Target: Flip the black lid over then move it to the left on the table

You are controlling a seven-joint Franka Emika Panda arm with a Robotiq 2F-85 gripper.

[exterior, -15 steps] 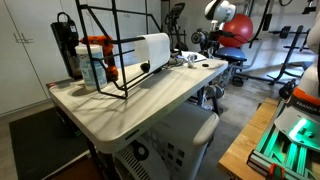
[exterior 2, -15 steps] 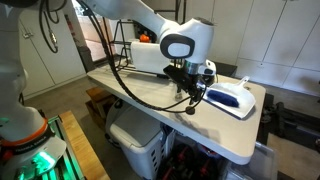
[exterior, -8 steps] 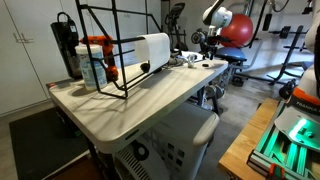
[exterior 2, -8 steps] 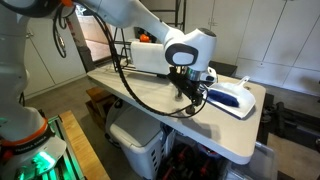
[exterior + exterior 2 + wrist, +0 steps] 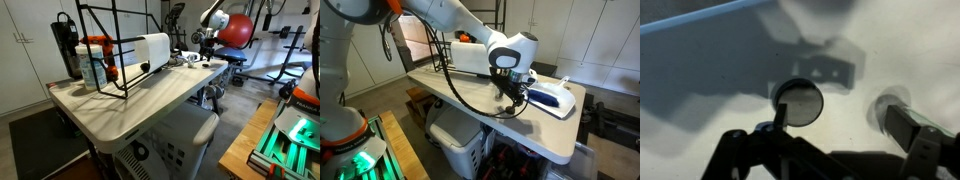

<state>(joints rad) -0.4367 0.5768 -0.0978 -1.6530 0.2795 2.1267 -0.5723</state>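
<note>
the gripper (image 5: 835, 118) hangs over the table (image 5: 552, 132) with jaws wide apart; the lid (image 5: 798, 102) lies flat between them, just beside one finger, near the table's end.

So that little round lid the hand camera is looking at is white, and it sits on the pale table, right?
Not quite. The lid is black, not white: the wrist view shows it as a dark round disc against the pale table, just ahead of the gripper. The rest holds: it is round and it sits on the table.
</note>
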